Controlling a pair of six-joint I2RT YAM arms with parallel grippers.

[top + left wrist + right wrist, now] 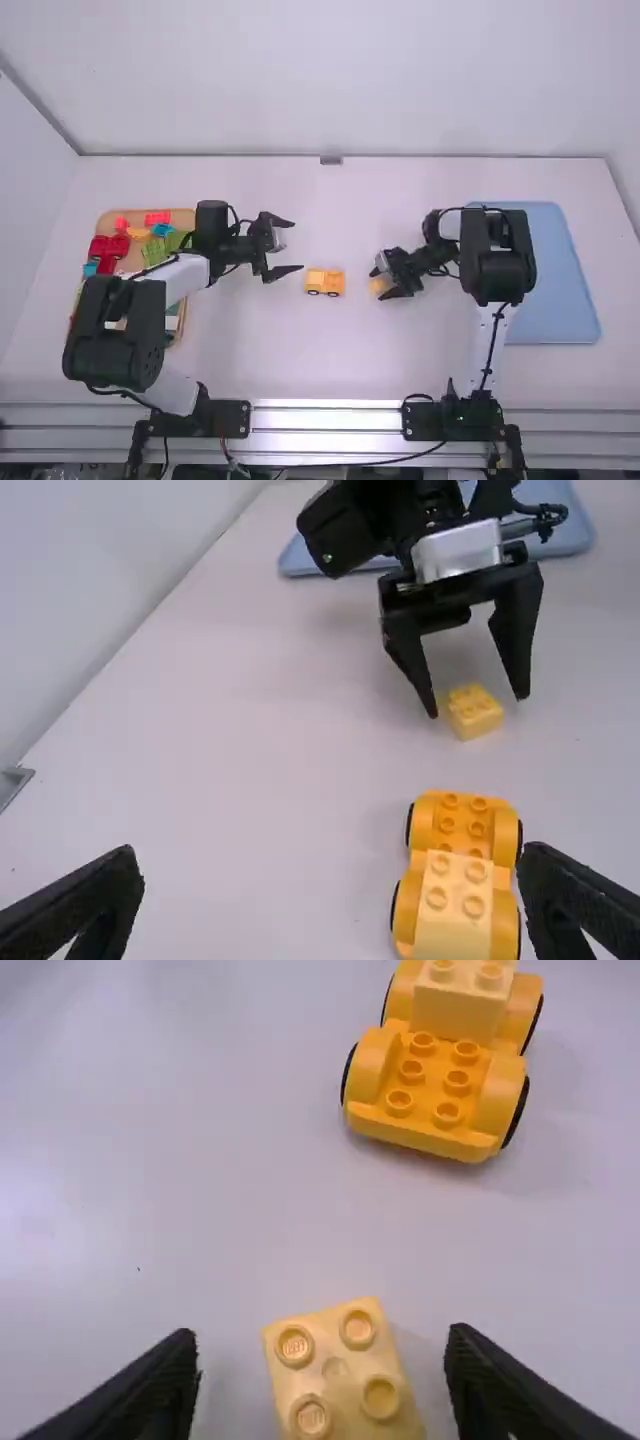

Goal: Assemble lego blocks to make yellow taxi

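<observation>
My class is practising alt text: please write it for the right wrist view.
A pale yellow block between the open fingers of the right gripper; beyond, on the table, a yellow wheeled base with a second block at one end.

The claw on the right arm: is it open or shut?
Open: the right gripper has its fingers spread, gaps showing on both sides of the small yellow block.

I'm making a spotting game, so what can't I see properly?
- High view: part of the tray, behind the left arm.
- High view: part of the small yellow block, behind the right hand.
- Left wrist view: one end of the yellow car, cut off by the bottom edge.
</observation>
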